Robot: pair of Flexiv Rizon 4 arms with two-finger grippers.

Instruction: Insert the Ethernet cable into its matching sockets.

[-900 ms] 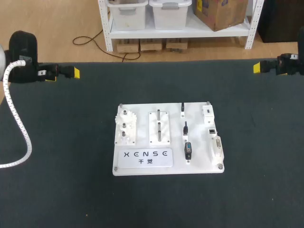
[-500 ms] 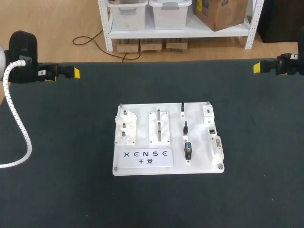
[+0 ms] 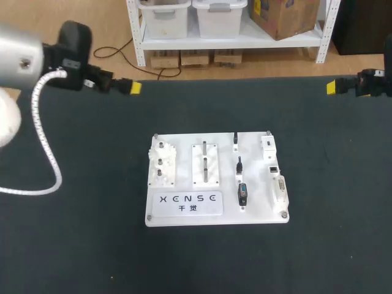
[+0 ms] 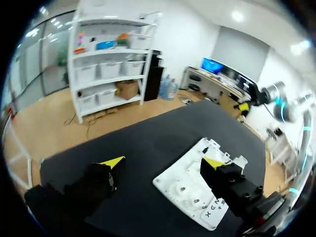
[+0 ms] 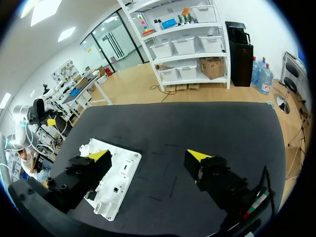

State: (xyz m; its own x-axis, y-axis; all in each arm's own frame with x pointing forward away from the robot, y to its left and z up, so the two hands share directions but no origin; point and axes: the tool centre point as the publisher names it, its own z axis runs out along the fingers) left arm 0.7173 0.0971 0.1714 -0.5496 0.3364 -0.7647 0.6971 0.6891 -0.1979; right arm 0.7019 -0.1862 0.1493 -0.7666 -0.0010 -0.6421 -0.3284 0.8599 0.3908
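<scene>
Head view, looking down on a dark table [image 3: 73, 245]. At the middle, one white board [image 3: 184, 211] carrying fixtures. Right of the board's centre, a column of three small dark connectors [image 3: 239, 164] standing in holders — too small to tell which of them, if any, belongs to the Ethernet cable. No loose run of cable visible anywhere on the table. On the board's right strip, one small socket [image 3: 273, 168], probably the Ethernet one, between a white block [image 3: 267, 147] and a long pale connector [image 3: 280, 190].

Two arms, two grippers. Left gripper [image 3: 133, 88] over the table's far edge, left of the board and well apart from it. Right gripper [image 3: 331, 87] at the far right edge, also well apart from the board. Left wrist view: yellow-tipped fingers spread wide, nothing between them, board ahead and below. Right wrist view: the same — fingers wide apart, empty, board ahead and partly behind one finger.

Step in hand, by judgement: the approach, at the very start, nothing gripped. Next move calls for lowering one gripper over the connector column, singling out the right plug, pinching it by its sides, then squaring it to the socket mouth before pushing.
</scene>
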